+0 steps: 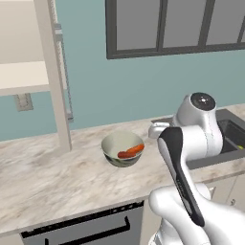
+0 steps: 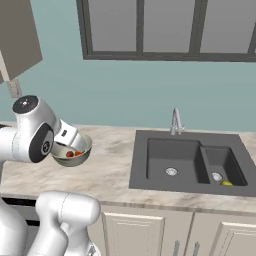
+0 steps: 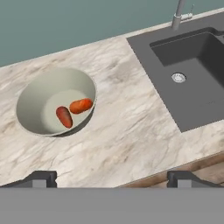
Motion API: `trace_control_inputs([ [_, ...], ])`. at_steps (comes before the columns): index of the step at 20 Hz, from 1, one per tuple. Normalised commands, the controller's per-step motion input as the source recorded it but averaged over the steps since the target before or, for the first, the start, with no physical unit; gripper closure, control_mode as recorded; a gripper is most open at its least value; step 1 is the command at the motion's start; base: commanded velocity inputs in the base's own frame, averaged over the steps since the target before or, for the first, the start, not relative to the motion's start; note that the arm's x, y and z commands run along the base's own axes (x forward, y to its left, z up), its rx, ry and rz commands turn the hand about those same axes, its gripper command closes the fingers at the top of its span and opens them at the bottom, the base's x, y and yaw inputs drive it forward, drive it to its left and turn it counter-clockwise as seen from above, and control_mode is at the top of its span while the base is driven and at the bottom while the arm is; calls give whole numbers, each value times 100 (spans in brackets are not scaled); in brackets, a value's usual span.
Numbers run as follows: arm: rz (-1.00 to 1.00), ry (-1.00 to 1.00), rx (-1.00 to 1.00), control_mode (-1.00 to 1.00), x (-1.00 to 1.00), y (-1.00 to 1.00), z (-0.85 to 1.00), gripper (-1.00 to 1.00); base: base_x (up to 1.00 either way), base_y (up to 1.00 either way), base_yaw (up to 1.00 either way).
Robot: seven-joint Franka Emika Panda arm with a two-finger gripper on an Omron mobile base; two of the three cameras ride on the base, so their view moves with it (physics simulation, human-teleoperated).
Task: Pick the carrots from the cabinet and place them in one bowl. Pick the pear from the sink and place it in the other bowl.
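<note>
Both carrots [image 3: 72,110] lie in the cream bowl [image 3: 30,94]; our end effector [image 3: 111,178] hangs open, empty. The pear [image 2: 226,183], right of the sink [image 2: 160,172] drain, looks light, smooth, rollable; we'd pinch its belly.

arm [image 1: 191,143]: glossy white rounded links, dark grey joint caps with a shiny round disc at 12 o'clock, long black inlay strip along one link. finger tips [image 3: 41,178] small, dark, blocky.

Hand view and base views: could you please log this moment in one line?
carrots: both in bowl | pear: in sink | gripper: open, empty
</note>
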Motion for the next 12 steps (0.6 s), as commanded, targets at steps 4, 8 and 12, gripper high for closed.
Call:
trace_control_inputs([
  [4, 0, 0, 0, -100, -6, 0, -2, -100, 0, 0, 0],
  [8, 0, 0, 0, 100, -3, 0, -1, -100, -15, -38, 2],
  [12, 0, 0, 0, 100, 0, 0, 0, -100, -3, -69, 7],
])
